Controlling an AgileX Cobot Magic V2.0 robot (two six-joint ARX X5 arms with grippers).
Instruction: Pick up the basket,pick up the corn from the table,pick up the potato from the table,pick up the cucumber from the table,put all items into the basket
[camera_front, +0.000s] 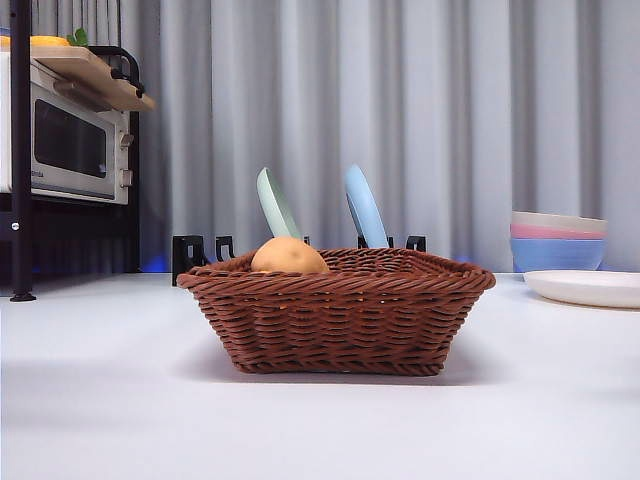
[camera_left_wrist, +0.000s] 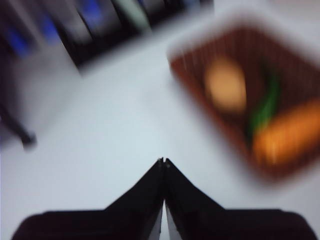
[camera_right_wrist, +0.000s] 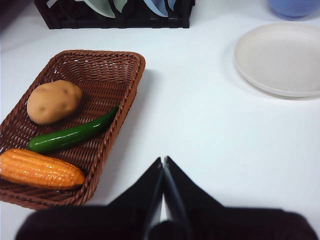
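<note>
The reddish-brown wicker basket (camera_front: 338, 318) stands on the white table in the middle of the front view. The right wrist view shows the basket (camera_right_wrist: 127, 97) holding the tan potato (camera_right_wrist: 54, 101), the dark green cucumber (camera_right_wrist: 70, 135) and the orange corn (camera_right_wrist: 40, 170) side by side. The front view shows only the potato's top (camera_front: 288, 256) above the rim. The blurred left wrist view shows the basket (camera_left_wrist: 192, 80) with the potato (camera_left_wrist: 226, 85), cucumber (camera_left_wrist: 267, 105) and corn (camera_left_wrist: 287, 137). My left gripper (camera_left_wrist: 163, 161) and right gripper (camera_right_wrist: 163, 160) are shut and empty, above bare table beside the basket.
A black rack (camera_front: 195, 255) with a green plate (camera_front: 276, 203) and a blue plate (camera_front: 364, 207) stands behind the basket. Stacked bowls (camera_front: 558, 242) and a white plate (camera_right_wrist: 280, 57) sit at the right. A microwave (camera_front: 70, 145) on a shelf stands at the left.
</note>
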